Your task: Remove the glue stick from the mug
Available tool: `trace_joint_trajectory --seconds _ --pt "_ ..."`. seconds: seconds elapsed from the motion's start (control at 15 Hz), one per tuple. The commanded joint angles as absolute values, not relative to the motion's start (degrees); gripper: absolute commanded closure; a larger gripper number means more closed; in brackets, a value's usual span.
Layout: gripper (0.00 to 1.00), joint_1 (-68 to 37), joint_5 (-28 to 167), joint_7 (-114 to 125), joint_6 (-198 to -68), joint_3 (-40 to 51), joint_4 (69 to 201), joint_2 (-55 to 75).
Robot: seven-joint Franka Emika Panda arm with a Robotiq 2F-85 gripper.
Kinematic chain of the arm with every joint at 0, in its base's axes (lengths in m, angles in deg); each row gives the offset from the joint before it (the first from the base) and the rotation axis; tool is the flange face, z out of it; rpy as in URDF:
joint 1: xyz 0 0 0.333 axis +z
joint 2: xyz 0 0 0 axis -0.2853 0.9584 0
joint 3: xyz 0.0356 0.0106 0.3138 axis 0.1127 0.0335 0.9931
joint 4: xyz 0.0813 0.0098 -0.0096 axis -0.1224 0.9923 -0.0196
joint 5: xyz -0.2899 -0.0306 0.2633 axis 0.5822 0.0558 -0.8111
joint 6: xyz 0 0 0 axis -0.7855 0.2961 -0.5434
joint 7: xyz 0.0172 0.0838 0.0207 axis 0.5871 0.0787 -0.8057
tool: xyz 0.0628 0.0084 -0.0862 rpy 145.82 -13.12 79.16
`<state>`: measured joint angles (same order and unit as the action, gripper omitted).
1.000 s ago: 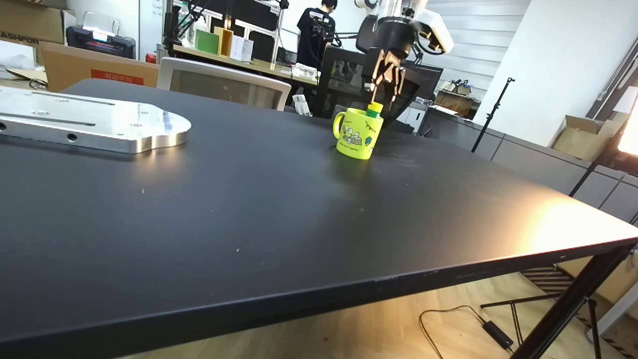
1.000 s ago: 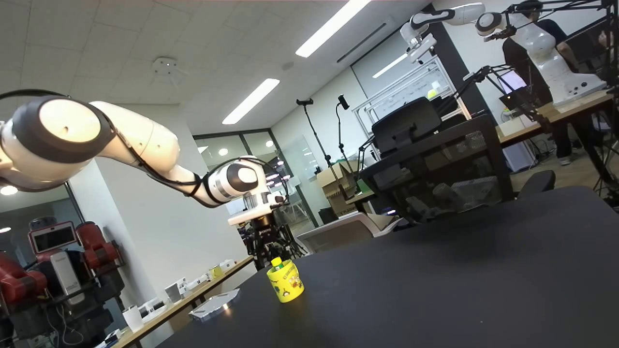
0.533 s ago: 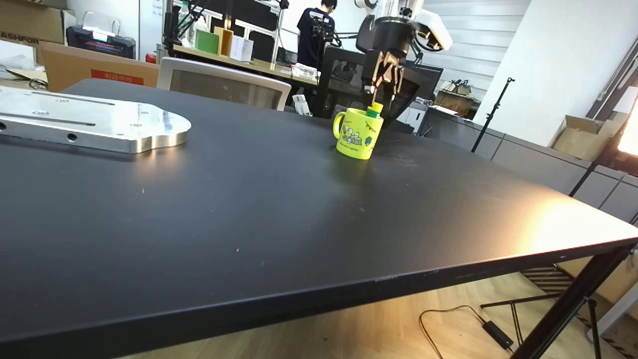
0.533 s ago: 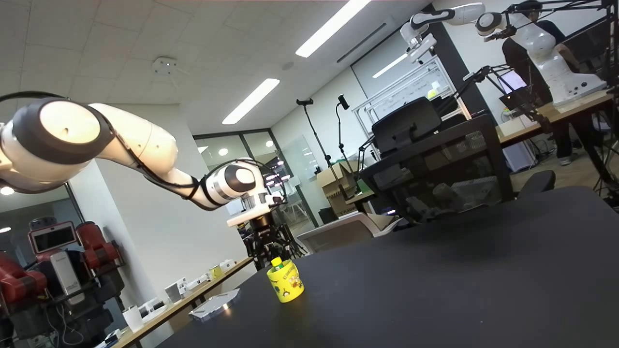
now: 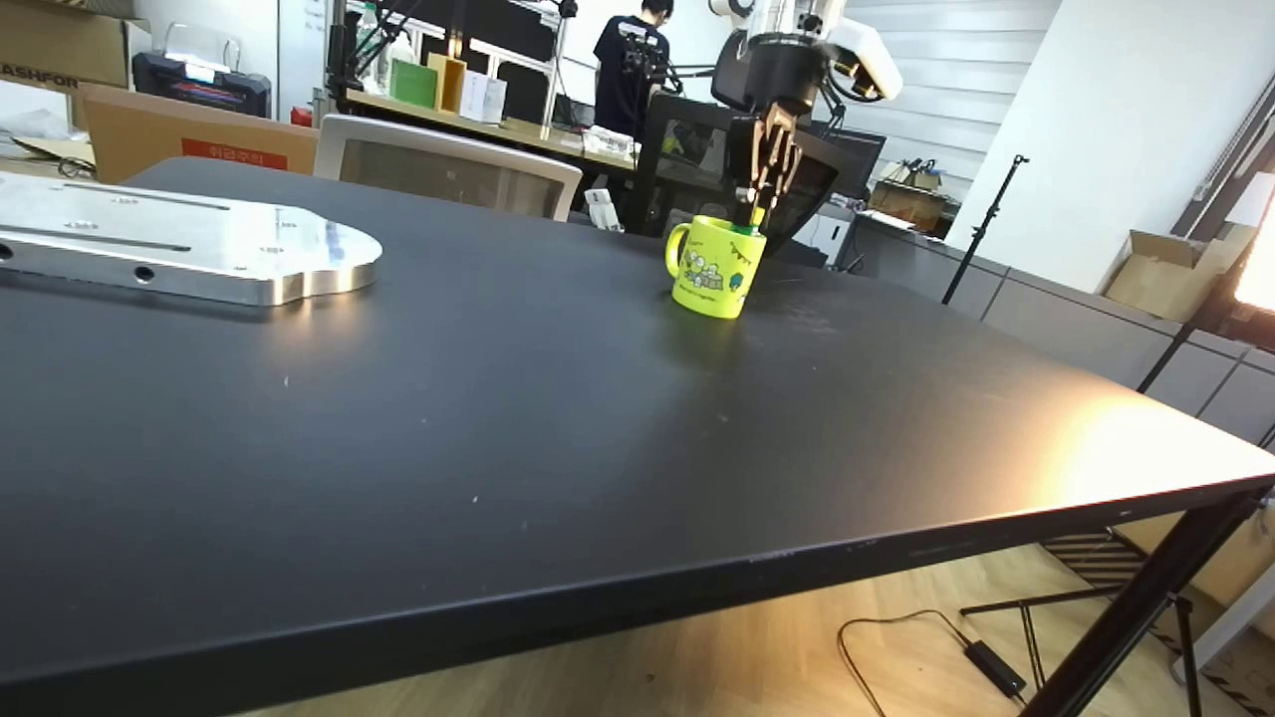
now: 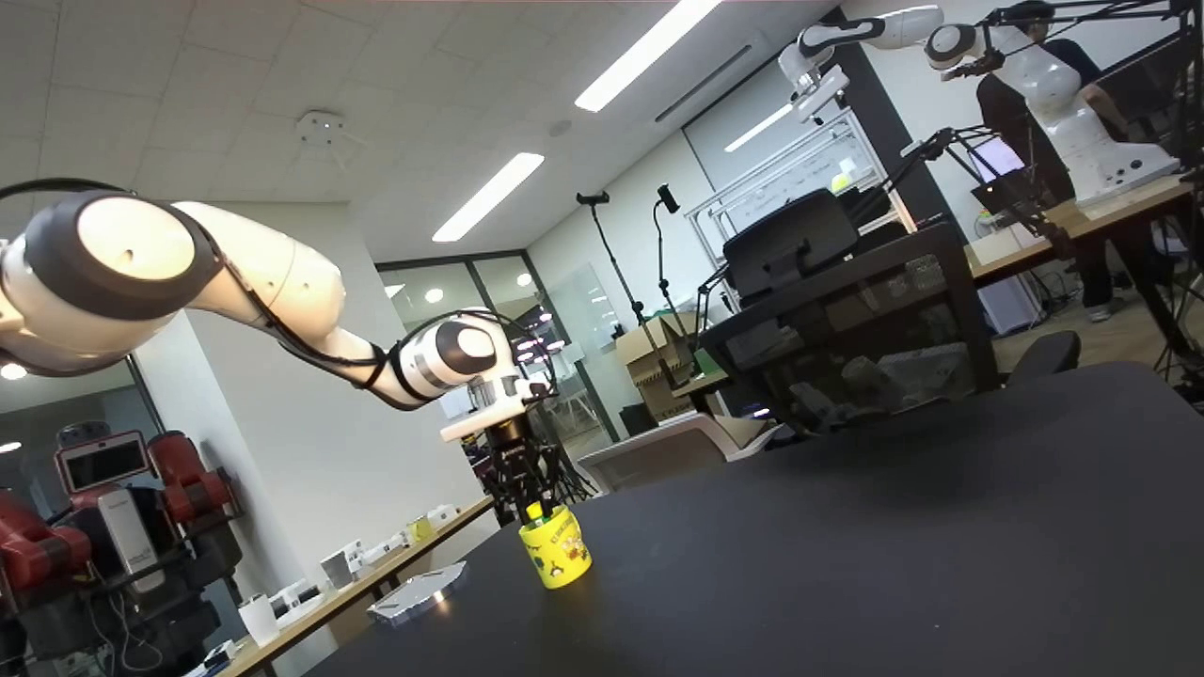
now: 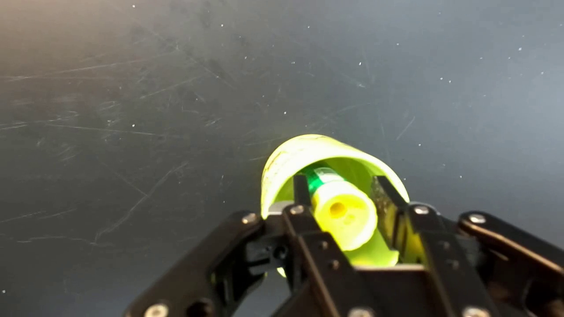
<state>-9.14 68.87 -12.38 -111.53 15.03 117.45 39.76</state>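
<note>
1. Mug, lime green with printed side, stands upright on worktop; in an exterior view sits close to far edge, well apart from near edge. Handle on the far left corner side.
2. Stick is inside mug, yellow cap up, green part below. Cap shows above mug's mouth in both exterior views. Touching mug wall or not, cannot tell.
3. Gripper points down over mug. Fingers spread in wrist view, one each side of stick; gap visible between stick and one finger, contact on opposite side cannot tell.
4. Tips overlap mug's mouth in wrist view; how deep they reach, cannot tell.
5. Arm, white, dark cable along it, comes from left edge side in an exterior view.
6. Plate, silver, lies flat along left edge in an exterior view, set apart from mug.
7. Pale chair beyond far edge in an exterior view; person in dark top farther back, past same edge.
8. Dark chair past far edge in an exterior view, between mug and far right corner.
</note>
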Motion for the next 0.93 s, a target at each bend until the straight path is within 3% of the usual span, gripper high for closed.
trace_joint_trajectory --seconds 0.0,0.53,0.87 --pt "0.89 -9.4 69.2 -11.4 -109.6 15.0 115.8 39.8" --pt "0.91 -12.4 68.3 -15.4 -108.5 16.0 123.4 26.2" --pt "0.91 -13.0 68.6 -14.3 -112.0 15.2 137.8 13.7"
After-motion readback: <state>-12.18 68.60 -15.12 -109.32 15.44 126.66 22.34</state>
